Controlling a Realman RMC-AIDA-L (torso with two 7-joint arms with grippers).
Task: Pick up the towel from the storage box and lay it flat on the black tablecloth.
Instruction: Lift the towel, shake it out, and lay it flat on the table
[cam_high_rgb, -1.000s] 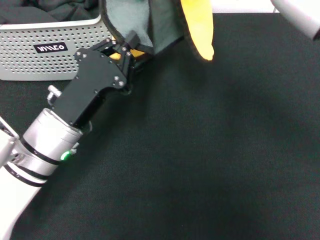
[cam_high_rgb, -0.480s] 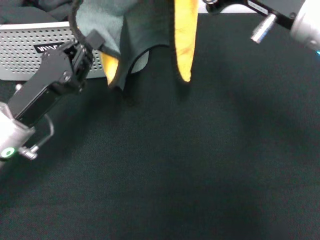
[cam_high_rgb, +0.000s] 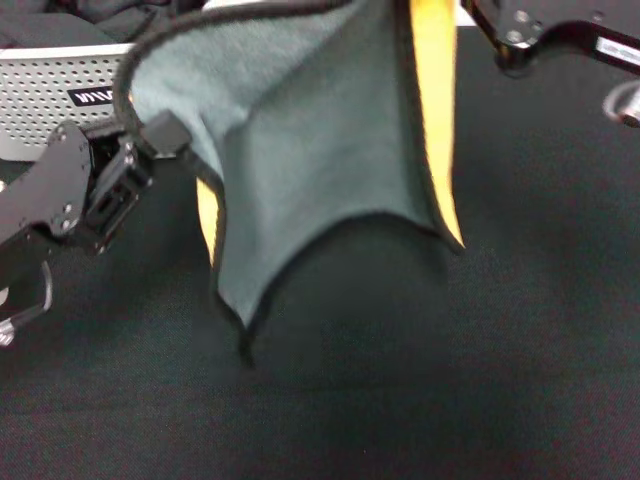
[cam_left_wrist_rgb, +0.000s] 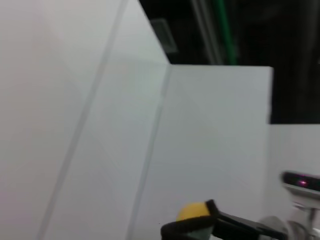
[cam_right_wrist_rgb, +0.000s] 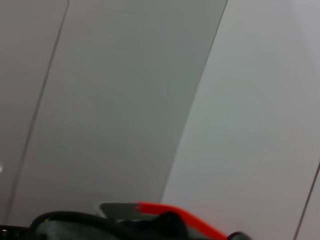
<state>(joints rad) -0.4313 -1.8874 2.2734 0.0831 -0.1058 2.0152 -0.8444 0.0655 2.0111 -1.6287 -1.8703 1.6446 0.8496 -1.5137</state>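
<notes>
Head view: storage box (cam_high_rgb: 60, 90) at far left corner of black tablecloth (cam_high_rgb: 420, 380), dark cloth inside at its top. Towel (cam_high_rgb: 300, 150) hanging spread above tablecloth, grey-green side facing, yellow at right edge. Left gripper (cam_high_rgb: 135, 150) clamped on towel's left corner. Right gripper (cam_high_rgb: 480, 15) at upper right corner, grip state cannot tell.
</notes>
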